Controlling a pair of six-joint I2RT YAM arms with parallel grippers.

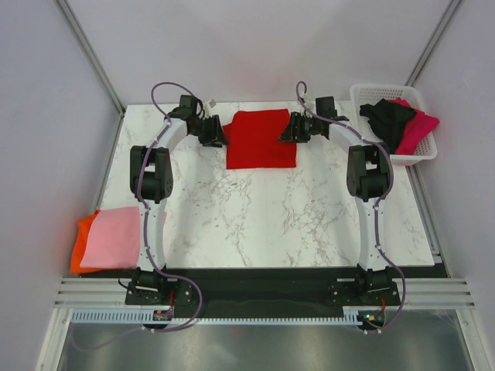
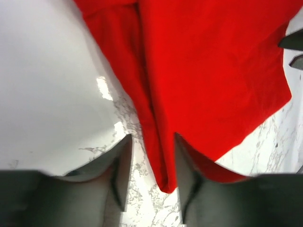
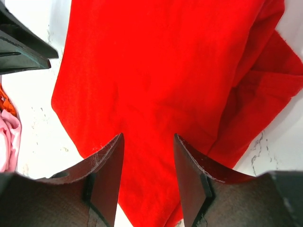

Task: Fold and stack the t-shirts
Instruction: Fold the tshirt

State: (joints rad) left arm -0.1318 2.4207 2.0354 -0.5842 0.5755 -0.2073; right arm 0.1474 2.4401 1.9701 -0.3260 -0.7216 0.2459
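A bright red t-shirt (image 1: 261, 139), folded into a rectangle, lies flat at the back middle of the marble table. My left gripper (image 1: 219, 133) is open at its left edge. In the left wrist view the shirt (image 2: 208, 71) has a folded corner between my spread fingers (image 2: 120, 170), unclamped. My right gripper (image 1: 288, 130) is open at the shirt's right edge. In the right wrist view its fingers (image 3: 106, 175) stand apart over the red cloth (image 3: 161, 71). A light pink t-shirt (image 1: 112, 236) lies folded on an orange one (image 1: 80, 239) at the table's left edge.
A white lattice basket (image 1: 379, 87) stands at the back right, holding a black t-shirt (image 1: 387, 116) and a magenta one (image 1: 419, 127). The marble table (image 1: 263, 224) is bare in front of the red shirt. Grey walls close in at both sides.
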